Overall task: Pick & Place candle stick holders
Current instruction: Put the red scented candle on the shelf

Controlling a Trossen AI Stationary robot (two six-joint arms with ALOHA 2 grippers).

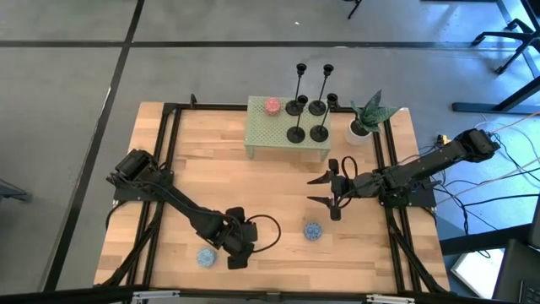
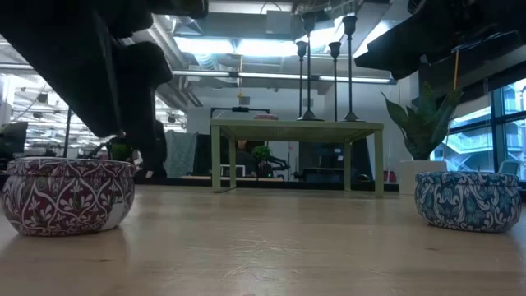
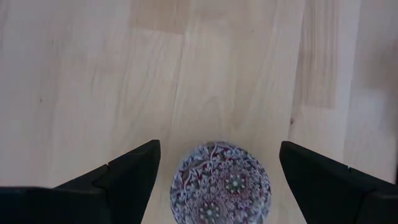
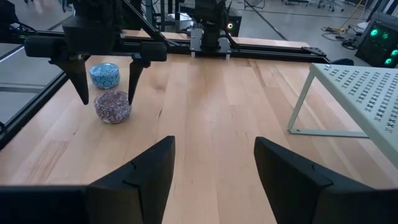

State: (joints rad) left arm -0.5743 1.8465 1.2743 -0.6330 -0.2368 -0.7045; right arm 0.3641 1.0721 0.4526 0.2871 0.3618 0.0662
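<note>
High view — plant [image 1: 368, 118] beside candle stick holders [image 1: 307, 105].

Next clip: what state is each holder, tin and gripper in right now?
candle stick holders: all four upright on the green stand.
left gripper: open, fingers either side of the patterned tin.
patterned tin: on the table, ungripped.
right gripper: open, empty.

patterned tin [image 3: 221, 185] cut off by the left wrist view's edge, left pincer's [image 3: 217, 180] tips in full view
</note>
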